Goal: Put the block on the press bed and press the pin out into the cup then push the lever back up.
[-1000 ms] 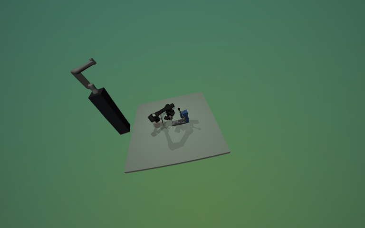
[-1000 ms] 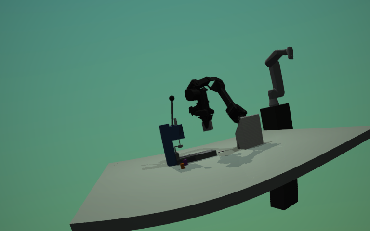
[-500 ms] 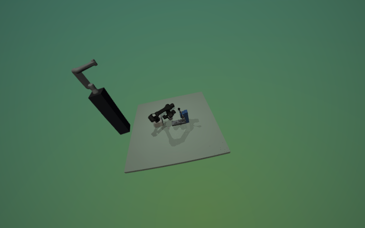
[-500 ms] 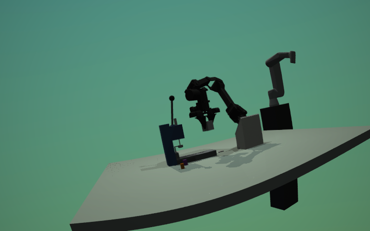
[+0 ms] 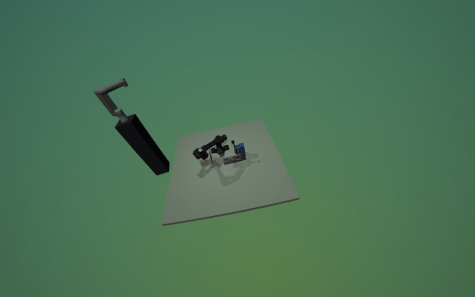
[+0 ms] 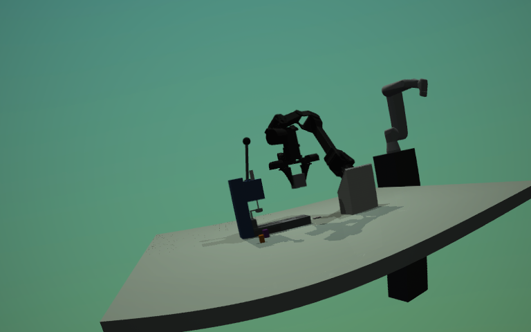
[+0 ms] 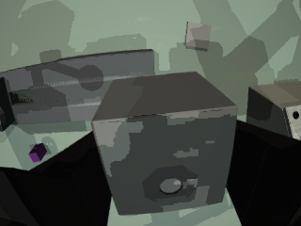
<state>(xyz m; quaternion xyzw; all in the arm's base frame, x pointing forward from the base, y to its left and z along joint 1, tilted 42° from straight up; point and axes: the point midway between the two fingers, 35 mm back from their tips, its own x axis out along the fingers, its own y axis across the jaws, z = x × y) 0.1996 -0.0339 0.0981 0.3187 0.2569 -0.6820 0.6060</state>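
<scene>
My gripper [image 6: 299, 179] [image 7: 161, 124] is shut on the grey block and holds it in the air, between the press and the arm's base. The block [image 6: 299, 182] [image 7: 165, 137] shows a pale round pin end [image 7: 170, 185] in the face toward the wrist camera. The blue press [image 5: 242, 151] [image 6: 237, 207] [image 7: 124, 68] stands at the fixed end of its long dark bed [image 6: 291, 223]. Its lever [image 6: 247, 160] [image 5: 232, 142] stands upright with a black knob [image 6: 246, 140]. The small punch [image 6: 258, 209] hangs under the press head. I cannot make out the cup.
A purple cube [image 6: 266, 233] [image 7: 38, 153] and an orange one [image 6: 261, 238] lie beside the press foot. A pale square piece [image 7: 198, 36] lies on the table. The arm's base [image 6: 358, 189] stands opposite the press. A second arm [image 5: 106, 101] [image 6: 397, 113] stands on a black pedestal [image 5: 141, 146] [image 6: 397, 168].
</scene>
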